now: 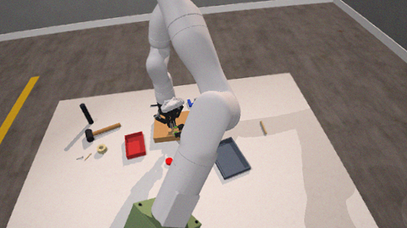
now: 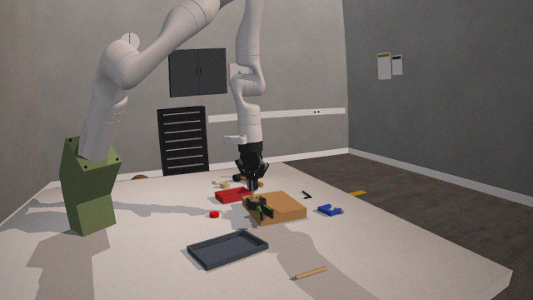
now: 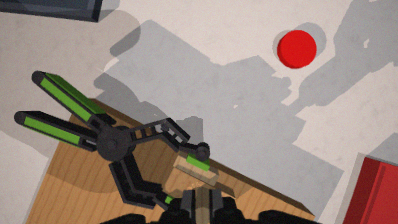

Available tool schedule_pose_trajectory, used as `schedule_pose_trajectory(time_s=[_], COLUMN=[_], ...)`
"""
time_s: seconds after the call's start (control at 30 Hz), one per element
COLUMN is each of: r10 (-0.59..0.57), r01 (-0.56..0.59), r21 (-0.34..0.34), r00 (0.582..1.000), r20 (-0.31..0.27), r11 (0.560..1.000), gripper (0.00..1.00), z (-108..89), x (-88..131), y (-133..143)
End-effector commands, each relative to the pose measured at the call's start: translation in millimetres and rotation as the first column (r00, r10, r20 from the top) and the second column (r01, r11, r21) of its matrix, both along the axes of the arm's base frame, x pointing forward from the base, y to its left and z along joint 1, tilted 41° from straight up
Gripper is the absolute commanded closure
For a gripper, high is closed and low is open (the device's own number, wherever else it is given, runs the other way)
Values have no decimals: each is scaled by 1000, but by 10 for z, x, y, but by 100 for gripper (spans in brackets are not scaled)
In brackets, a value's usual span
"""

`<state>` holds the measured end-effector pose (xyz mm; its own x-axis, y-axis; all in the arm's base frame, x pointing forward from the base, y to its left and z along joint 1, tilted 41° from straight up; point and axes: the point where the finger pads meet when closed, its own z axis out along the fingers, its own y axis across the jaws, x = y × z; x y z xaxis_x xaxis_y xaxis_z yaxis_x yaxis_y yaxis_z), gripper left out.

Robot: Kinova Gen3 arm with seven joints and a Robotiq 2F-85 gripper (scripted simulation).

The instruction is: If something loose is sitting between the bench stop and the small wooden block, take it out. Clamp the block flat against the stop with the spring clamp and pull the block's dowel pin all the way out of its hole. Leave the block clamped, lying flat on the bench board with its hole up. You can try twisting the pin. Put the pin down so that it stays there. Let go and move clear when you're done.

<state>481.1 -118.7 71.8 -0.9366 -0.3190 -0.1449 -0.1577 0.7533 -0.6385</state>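
My gripper points down over the bench board, shut on the thin tan dowel pin. The fingers hide how deep the pin sits in its hole. The black spring clamp with green pads lies at the board's edge, its handles sticking out past it. Its jaws reach around the small wooden block and the bench stop. The block's far part and the clamp's second pad are partly hidden by my gripper. I see nothing loose between block and stop.
A red tray and a red disc are near the board. A dark grey tray and a loose wooden rod lie further off. A hammer and a blue part lie beyond.
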Motion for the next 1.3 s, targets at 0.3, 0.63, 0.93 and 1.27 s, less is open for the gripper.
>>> schedule_pose_trajectory(time_s=[0.3, 0.63, 0.93, 1.27], r10=[53, 97, 125, 128], r01=[-54, -100, -131, -134], r21=[-25, -40, -50, -51], r00=[998, 992, 987, 986], r20=[-42, -78, -102, -105], r11=[998, 994, 990, 990], gripper=[90, 90, 90, 90], z=[20, 21, 21, 23], x=[10, 10, 10, 8], y=[-6, -5, -4, -3])
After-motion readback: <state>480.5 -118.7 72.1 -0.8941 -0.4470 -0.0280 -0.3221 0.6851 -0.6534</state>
